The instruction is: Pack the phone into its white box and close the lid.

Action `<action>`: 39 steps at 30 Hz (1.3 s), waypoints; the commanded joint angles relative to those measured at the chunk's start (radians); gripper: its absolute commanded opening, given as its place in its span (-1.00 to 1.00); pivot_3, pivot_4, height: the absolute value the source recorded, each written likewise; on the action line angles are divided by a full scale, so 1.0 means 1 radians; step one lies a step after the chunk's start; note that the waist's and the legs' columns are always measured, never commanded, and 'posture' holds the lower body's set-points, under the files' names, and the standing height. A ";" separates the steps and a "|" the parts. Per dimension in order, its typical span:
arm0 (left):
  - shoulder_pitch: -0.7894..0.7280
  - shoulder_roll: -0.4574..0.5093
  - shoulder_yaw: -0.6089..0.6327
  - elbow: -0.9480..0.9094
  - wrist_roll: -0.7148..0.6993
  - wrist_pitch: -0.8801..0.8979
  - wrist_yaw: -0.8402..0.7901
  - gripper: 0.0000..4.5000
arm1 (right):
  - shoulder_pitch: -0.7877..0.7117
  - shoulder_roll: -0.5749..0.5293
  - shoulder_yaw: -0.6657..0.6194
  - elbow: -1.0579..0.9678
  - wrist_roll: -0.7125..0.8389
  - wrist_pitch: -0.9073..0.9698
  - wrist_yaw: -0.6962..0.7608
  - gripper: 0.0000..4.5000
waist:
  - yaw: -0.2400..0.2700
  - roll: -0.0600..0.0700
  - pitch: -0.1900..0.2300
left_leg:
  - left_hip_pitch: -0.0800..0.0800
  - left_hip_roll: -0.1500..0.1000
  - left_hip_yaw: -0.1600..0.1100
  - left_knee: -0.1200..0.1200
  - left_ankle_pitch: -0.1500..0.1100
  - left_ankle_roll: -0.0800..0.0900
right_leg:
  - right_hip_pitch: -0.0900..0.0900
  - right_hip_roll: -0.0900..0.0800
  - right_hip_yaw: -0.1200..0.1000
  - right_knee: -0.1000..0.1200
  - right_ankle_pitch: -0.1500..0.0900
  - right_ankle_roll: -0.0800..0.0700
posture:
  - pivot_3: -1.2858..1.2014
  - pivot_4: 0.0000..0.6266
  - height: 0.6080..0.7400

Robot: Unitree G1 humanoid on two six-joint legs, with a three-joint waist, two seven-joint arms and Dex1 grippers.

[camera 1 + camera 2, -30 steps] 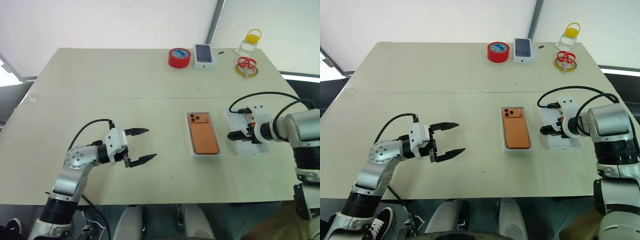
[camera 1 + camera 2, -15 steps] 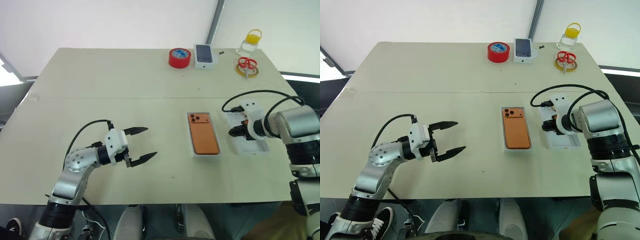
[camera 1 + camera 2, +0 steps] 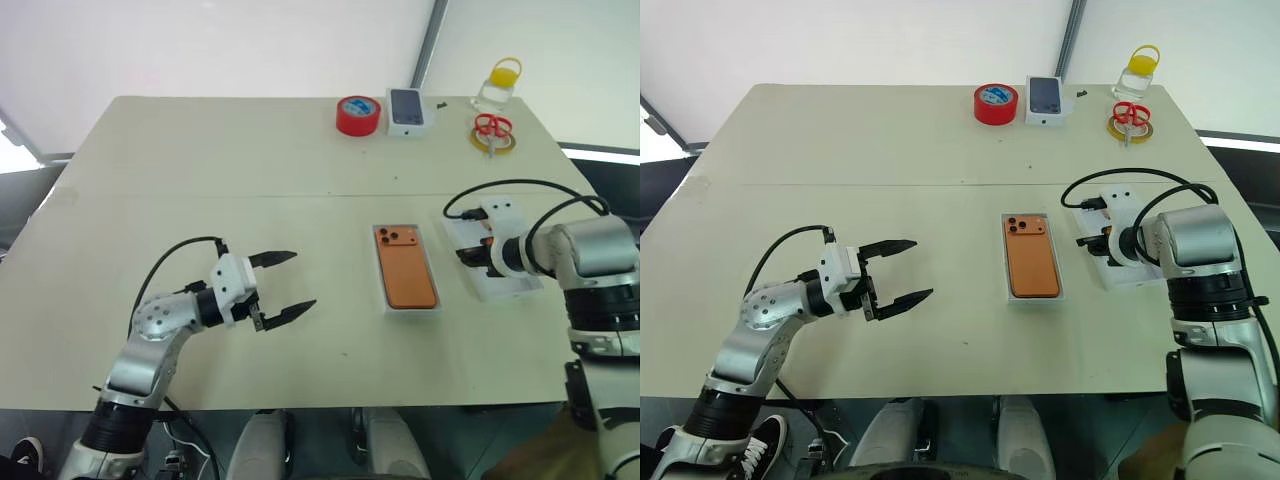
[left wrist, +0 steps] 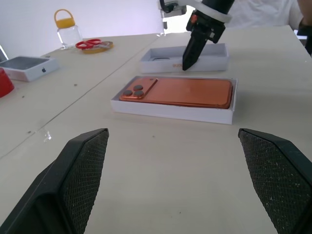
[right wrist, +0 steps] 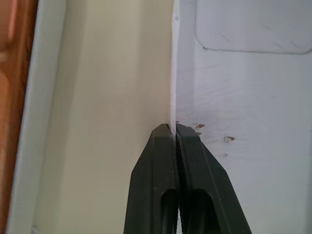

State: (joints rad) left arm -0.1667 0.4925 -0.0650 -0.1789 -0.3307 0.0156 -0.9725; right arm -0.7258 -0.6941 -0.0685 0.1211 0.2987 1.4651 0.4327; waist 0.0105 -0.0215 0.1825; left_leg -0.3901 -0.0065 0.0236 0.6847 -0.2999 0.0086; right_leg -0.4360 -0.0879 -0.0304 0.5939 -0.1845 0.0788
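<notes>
The lid's (image 3: 497, 272) thin wall is pinched by the right gripper (image 5: 173, 127); it could slip or buckle when lifted. The left gripper (image 3: 287, 283) is held open.

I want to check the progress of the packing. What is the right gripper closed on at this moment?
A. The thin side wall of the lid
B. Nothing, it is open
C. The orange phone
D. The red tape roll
A: in the right wrist view the right gripper is shut on the thin side wall of the lid, while the phone lies in the white box.
</notes>
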 commanded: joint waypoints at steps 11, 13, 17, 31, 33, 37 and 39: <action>-0.186 -0.076 -0.010 0.183 -0.020 0.038 -0.002 -0.08 | -0.068 0.421 -0.508 -0.360 0.290 0.017 -0.068 -1.00 | -0.001 0.001 0.000 | 0.000 0.001 -0.001 -0.001 0.000 0.000 | 0.000 0.001 0.000 0.002 0.002 0.003 | 0.03 -0.52 0.98; -0.208 -0.086 -0.006 0.216 -0.013 0.034 0.000 -0.50 | -0.065 0.516 -0.553 -0.429 0.334 0.072 -0.095 -1.00 | -0.001 0.001 0.000 | 0.000 0.001 -0.001 -0.001 0.000 0.000 | -0.001 0.001 0.000 0.002 0.002 0.003 | 0.03 -0.52 0.98; -0.248 -0.114 -0.015 0.250 0.014 0.013 0.024 -0.99 | 0.038 0.686 -0.615 -0.537 0.554 0.149 -0.169 -1.00 | 0.001 0.002 0.000 | 0.000 0.001 -0.002 -0.001 0.000 0.000 | -0.001 0.001 -0.001 0.003 0.002 0.002 | 0.03 -0.52 0.98; -0.228 -0.130 -0.041 0.206 0.011 0.043 0.030 -0.99 | 0.319 0.482 -0.266 -0.360 1.614 -0.165 -0.861 -1.00 | -0.025 0.003 0.000 | 0.000 0.001 -0.002 -0.002 0.000 0.000 | -0.001 0.000 0.000 0.002 0.001 0.002 | 0.03 -0.52 0.98; -0.217 -0.142 -0.055 0.192 0.028 0.033 0.047 -0.99 | 0.311 0.420 -0.201 -0.334 1.668 -0.222 -0.871 -1.00 | -0.025 0.003 0.000 | 0.000 0.001 -0.001 -0.002 0.000 0.001 | -0.001 0.000 0.000 0.001 0.001 0.002 | 0.03 -0.52 0.98; -0.214 -0.162 -0.074 0.190 0.035 0.039 0.056 -0.99 | 0.274 0.319 -0.141 -0.244 1.673 -0.279 -0.866 -1.00 | -0.024 0.003 0.000 | 0.000 0.001 -0.001 -0.002 0.000 0.001 | -0.001 0.001 0.001 0.001 0.001 0.003 | 0.03 -0.52 0.98; -0.218 -0.179 -0.089 0.205 0.045 0.034 0.065 -0.99 | 0.263 0.261 -0.112 -0.194 1.673 -0.291 -0.852 -1.00 | -0.021 0.003 0.000 | 0.000 0.001 0.000 -0.002 0.000 0.001 | -0.001 0.001 0.001 0.001 0.001 0.003 | 0.03 -0.52 0.98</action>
State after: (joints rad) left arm -0.3840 0.3234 -0.1449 0.0463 -0.2911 0.0598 -0.9151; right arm -0.4478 -0.4067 -0.1883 -0.0899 1.9385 1.1968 -0.4353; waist -0.0101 -0.0189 0.1828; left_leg -0.3905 -0.0053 0.0232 0.6831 -0.3003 0.0093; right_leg -0.4369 -0.0869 -0.0295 0.5947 -0.1832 0.0813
